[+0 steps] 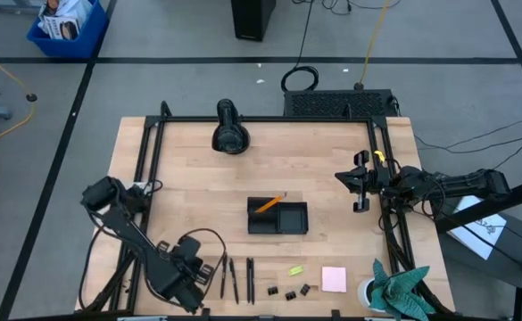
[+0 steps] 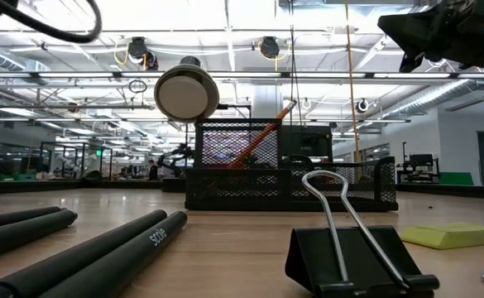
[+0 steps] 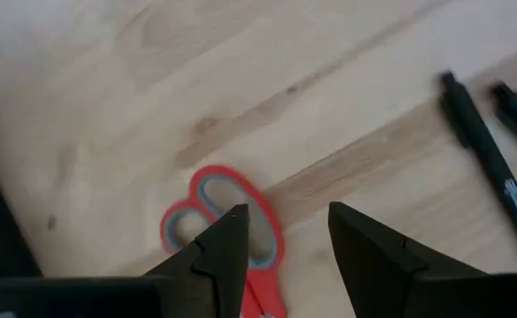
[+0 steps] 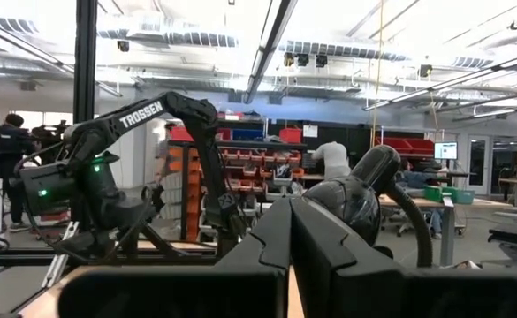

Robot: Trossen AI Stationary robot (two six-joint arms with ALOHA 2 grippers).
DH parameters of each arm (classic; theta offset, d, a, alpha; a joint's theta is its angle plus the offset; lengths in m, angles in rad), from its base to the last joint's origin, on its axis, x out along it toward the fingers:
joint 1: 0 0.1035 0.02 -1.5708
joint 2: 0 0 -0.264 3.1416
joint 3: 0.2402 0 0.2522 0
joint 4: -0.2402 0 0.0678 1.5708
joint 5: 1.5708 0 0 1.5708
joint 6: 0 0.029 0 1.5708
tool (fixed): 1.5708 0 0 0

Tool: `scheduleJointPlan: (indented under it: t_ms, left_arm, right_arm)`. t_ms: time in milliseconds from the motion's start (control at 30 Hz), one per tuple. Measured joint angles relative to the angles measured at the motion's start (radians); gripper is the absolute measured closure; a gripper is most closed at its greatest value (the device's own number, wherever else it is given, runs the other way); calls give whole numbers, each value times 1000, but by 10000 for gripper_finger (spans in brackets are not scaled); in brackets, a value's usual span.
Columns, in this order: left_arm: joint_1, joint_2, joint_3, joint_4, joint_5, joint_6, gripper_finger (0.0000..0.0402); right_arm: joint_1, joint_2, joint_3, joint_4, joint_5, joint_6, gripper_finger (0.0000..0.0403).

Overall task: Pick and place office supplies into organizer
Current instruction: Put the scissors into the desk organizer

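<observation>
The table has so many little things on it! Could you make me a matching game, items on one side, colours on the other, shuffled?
Items:
1. scissors handles
2. sticky notes
3. pencil in the tray
4. pens

Colours:
A. orange
B. black
C. red
D. pink

Pairs: 1-C, 2-D, 3-A, 4-B
</observation>
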State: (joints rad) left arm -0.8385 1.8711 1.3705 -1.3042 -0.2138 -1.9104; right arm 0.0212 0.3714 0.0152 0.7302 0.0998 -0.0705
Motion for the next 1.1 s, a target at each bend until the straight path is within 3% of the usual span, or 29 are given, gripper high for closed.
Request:
scheduleJointPlan:
  t_ms: [200,367,567,900,1100]
  left_arm:
    - [9,-1,-5,-58,5,213,238]
    - [8,-3,-5,-125,25,267,238]
    - [6,-4,-33,-73,39,297,238]
    - [-20,-6,-135,51,235,-95,238]
    - [-11,-6,-134,107,251,-307,238]
  right_arm:
    - [0,0,0,10,1,-5,403]
    - [0,0,0,22,2,-5,403]
    - [0,1,0,22,2,-19,403]
    - [0,0,0,22,3,-4,403]
    - [0,0,0,22,3,-2,403]
